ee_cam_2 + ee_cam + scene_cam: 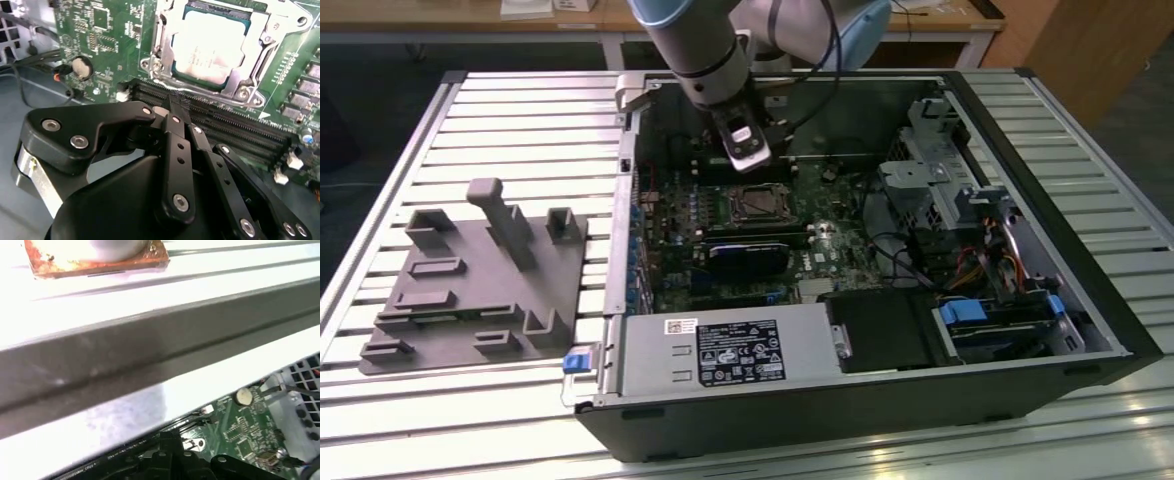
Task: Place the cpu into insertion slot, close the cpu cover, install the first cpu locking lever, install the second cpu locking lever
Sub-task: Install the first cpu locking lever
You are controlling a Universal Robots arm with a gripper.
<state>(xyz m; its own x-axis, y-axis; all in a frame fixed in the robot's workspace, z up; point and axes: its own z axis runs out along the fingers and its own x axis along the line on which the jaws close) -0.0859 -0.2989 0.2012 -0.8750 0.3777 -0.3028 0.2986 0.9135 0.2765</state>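
- Just beyond the gripper (pixel 173 106), across the memory slots (pixel 235 135), the cpu (pixel 207 45) lies framed by the cover (pixel 166 50), apparently down.
- Its fingers (pixel 176 135) are pressed together, holding nothing.

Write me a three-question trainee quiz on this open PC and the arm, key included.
1. True or false: the cpu lies on the grey fixture outside the case.
2. In the second wrist view, the gripper tip is nearest to: A the long black memory slots; B a loose screwdriver; C a keyboard.
3. In the exterior view, on which side of the case does the grey fixture lie?
Key: 1 false, it sits on the green board, framed by the cpu cover. 2 A. 3 the exterior view's left.
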